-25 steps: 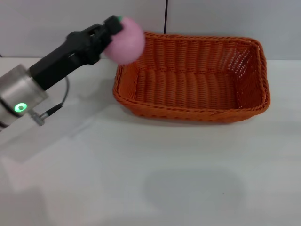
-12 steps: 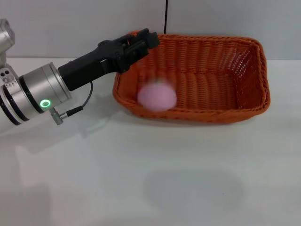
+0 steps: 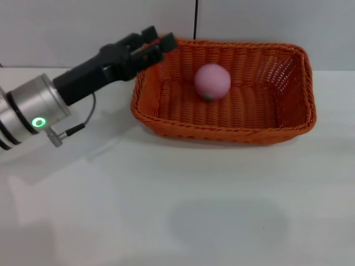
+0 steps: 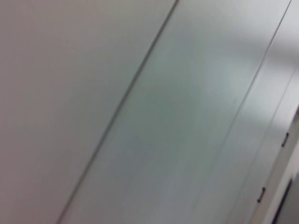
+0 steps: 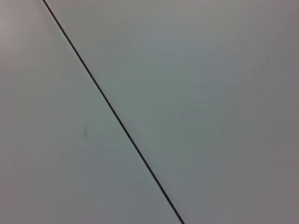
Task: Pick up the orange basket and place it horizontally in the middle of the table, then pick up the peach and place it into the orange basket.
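Note:
The orange basket lies lengthwise across the far middle of the white table in the head view. Inside it, near the back wall, rests the pink peach with its green mark low on the front. My left gripper is open with nothing in it, hovering over the basket's far left corner. The right gripper is out of view. Both wrist views show only pale wall panels.
A grey wall with a dark vertical seam runs behind the table. My left arm reaches in from the left edge above the tabletop.
The left gripper let go of the peach, which fell into the basket and rolled toward its back middle. The gripper has drawn back slightly left over the basket's corner.

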Robot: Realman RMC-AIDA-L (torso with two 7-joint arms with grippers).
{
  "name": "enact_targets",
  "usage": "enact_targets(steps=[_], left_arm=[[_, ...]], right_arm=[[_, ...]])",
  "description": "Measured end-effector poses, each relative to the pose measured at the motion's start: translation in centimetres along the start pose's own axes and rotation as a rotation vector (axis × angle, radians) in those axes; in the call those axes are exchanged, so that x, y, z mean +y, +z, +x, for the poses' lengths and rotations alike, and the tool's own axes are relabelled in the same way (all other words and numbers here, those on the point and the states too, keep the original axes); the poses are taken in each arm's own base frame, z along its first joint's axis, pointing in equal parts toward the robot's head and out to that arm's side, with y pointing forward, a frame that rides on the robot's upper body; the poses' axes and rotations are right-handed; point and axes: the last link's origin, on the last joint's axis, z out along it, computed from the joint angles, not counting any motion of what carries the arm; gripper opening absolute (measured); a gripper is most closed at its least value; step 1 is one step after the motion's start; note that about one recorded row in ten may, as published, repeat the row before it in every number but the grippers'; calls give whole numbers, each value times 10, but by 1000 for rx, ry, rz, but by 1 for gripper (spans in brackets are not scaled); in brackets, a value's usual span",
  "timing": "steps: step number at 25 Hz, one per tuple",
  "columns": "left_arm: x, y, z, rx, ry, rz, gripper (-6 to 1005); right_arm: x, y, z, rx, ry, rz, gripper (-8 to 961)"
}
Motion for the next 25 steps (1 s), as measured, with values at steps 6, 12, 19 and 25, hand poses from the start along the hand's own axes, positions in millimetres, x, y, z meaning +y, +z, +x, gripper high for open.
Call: enact_targets(steps=[6, 12, 19, 25], left_arm=[[-2, -31, 11, 114, 18, 53, 756], [-1, -77, 18, 287, 80, 151, 782], [5, -147, 19, 530, 193, 379, 770], [7, -167, 10, 606, 212, 486, 770]], right_arm=[[0, 0, 0, 0, -1, 0, 529], [0, 0, 0, -2, -2, 2, 528], [-1, 1, -1, -9, -2, 4, 530], [-2, 0, -2, -15, -4, 9, 529]])
